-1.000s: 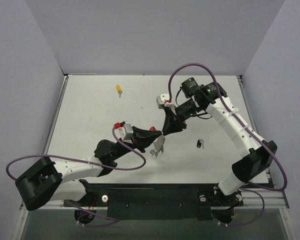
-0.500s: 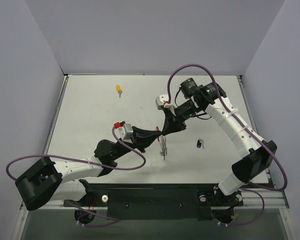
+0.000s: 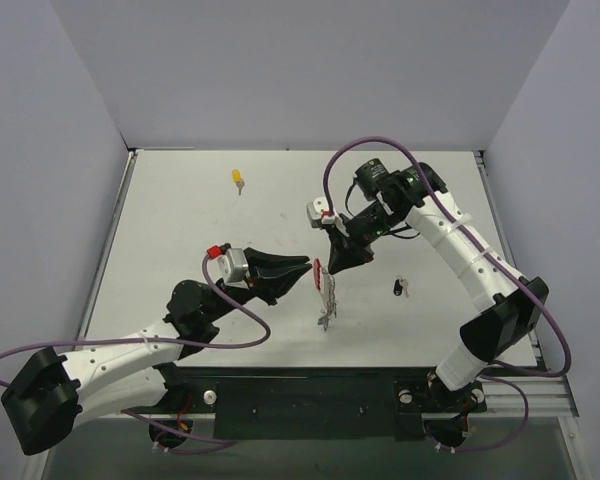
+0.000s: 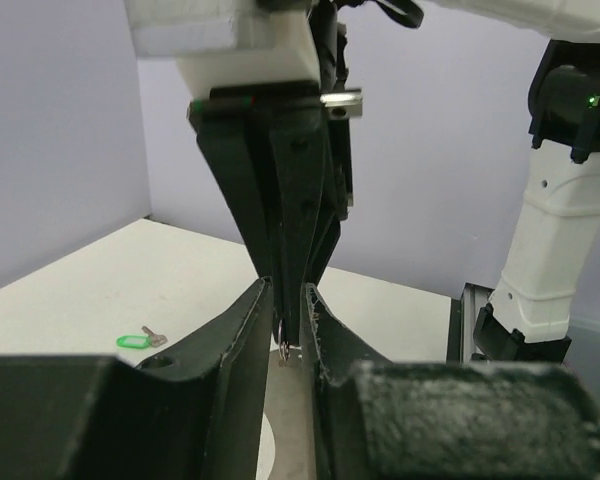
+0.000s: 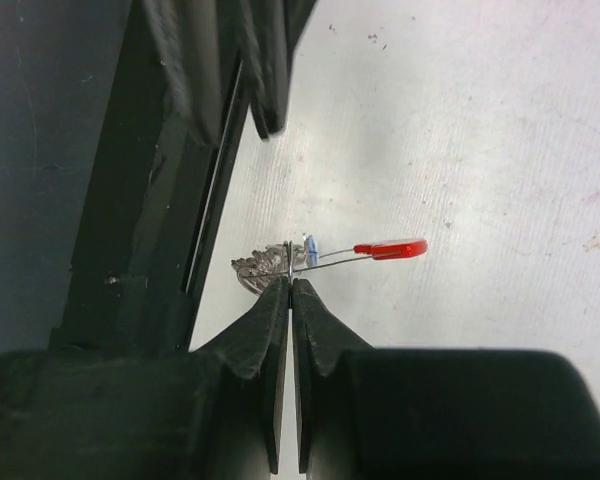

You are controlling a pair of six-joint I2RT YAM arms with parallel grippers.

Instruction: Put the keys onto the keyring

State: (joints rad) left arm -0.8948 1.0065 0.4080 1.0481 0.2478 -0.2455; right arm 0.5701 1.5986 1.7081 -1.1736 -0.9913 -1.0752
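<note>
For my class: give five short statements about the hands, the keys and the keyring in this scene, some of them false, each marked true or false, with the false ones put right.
1. The right hand is shut on the keyring. True.
2. The yellow key hangs on the keyring. False: it lies on the table, far back and away from both hands.
3. The black key lies on the table. True.
4. The left hand grips the red tag. False: it holds nothing, and the tag hangs from the ring, clear of its fingers.
5. The green key lies on the table. True.
</note>
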